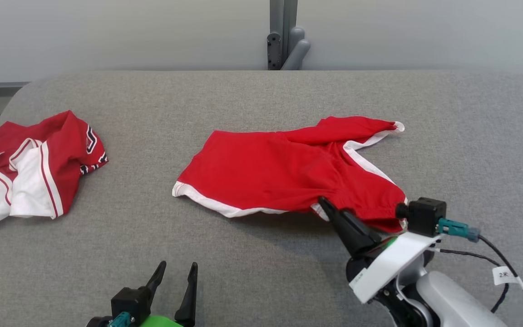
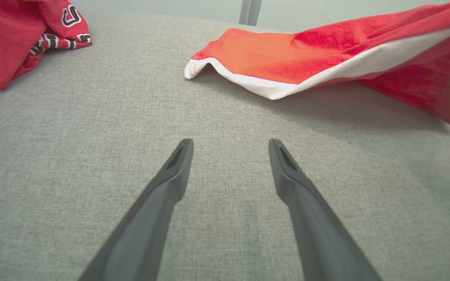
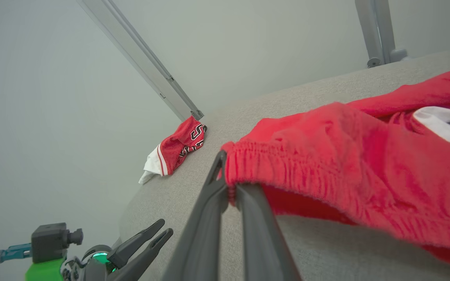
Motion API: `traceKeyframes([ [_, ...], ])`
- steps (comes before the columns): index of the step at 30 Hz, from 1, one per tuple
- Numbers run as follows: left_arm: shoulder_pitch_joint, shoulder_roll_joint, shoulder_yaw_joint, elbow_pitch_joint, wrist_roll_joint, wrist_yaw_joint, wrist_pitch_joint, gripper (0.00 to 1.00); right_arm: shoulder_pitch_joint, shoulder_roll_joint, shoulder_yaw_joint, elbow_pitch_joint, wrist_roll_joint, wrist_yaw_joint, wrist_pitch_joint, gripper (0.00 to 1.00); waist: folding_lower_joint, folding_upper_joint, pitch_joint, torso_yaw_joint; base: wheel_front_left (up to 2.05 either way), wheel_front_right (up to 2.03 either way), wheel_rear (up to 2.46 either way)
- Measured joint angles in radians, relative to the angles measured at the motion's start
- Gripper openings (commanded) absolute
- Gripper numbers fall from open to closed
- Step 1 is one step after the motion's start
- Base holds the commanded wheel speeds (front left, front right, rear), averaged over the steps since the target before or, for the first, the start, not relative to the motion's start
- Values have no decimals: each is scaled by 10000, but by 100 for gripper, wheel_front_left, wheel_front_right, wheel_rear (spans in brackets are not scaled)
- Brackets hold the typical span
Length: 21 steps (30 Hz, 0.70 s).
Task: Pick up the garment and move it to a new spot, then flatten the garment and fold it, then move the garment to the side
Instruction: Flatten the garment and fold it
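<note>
Here the red shorts lie left-to-right, waistband pinched by right gripper.

A broad grey fabric-covered table with rounded far corners stands before a plain pale grey wall. A grey metal post with a dark bracket rises just behind the middle of the table's far edge, and in the right wrist view a slim silvery metal rail runs slantwise across the wall. The light is soft and even, leaving only faint shadows on the cloth surface.
</note>
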Motion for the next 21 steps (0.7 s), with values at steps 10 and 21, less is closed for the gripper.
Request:
traceKeyframes([
  [10, -152, 0, -280, 174, 29, -2, 0, 100, -1045, -198, -1216, 2571, -88, -2, -779, 0, 0, 0, 414, 305, 0, 0, 0],
  [21, -746, 0, -554, 157, -105, -2, 0, 100, -3106, -435, -2226, 7294, -874, 0, -1254, 23, 0, 0, 1204, 1097, 0, 0, 0],
])
